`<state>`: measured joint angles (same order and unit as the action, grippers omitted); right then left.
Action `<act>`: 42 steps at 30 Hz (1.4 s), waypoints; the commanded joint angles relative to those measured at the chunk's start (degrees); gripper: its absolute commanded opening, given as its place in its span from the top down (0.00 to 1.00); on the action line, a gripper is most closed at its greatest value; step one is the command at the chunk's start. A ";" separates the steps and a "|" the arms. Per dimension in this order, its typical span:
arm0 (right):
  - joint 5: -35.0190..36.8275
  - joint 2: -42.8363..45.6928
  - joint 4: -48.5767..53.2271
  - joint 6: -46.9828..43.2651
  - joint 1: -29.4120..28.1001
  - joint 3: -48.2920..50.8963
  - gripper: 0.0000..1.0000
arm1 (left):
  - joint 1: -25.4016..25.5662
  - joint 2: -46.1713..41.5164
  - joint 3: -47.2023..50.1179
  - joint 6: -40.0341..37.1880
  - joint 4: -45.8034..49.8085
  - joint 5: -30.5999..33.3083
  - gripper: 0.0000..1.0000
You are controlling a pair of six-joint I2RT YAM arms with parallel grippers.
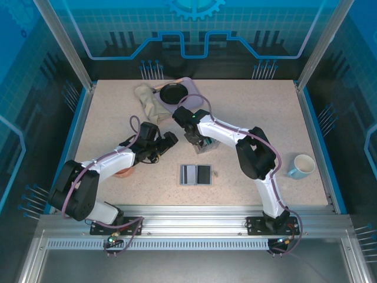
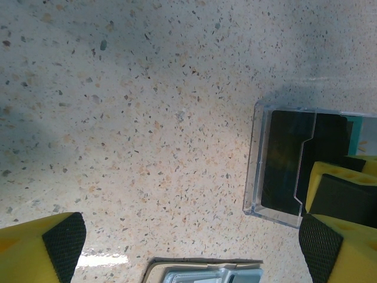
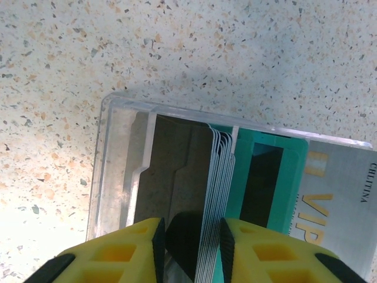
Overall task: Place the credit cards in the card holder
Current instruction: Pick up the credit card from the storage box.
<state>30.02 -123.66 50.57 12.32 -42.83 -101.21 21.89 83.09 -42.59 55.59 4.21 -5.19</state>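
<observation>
Credit cards (image 3: 213, 194), upright in clear tray (image 3: 115, 177): judged thin, stiff, slick, light; take by top edges; right claw (image 3: 191, 239) straddles them half-closed, grip uncertain.

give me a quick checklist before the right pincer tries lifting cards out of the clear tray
1. Right pincer astride the credit cards in the clear tray: ok.
2. Jaws clamped firmly on the cards: cannot tell; a dark strip beside the stack may be a gap or a dark card.
3. Just one card between the jaws: not ok, several white card edges sit there.
4. Card holder lying open on the table, inner panels up: ok.
5. Left pincer open and apart from the tray: ok.
</observation>
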 commanded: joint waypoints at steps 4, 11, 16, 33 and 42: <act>1.80 2.55 1.20 -0.36 -0.61 1.10 0.74 | -0.44 0.05 0.48 0.70 0.14 -0.61 0.03; 1.63 2.63 1.28 -0.28 -0.63 1.17 0.82 | -0.44 0.22 0.38 0.73 0.18 -0.86 0.03; 1.59 3.54 0.95 -0.36 -0.63 1.49 0.86 | -0.44 0.51 0.08 0.65 0.10 -1.14 0.03; -2.99 5.65 1.72 -0.28 0.68 1.28 0.89 | -0.47 0.78 -0.40 0.33 0.37 -1.82 0.03; -3.35 3.21 1.20 -0.53 1.83 2.30 0.87 | -0.44 1.18 -0.65 0.31 0.36 -2.17 0.03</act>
<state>26.70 -119.13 50.98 11.92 -41.93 -99.68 21.89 83.57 -42.59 55.59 4.21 -6.28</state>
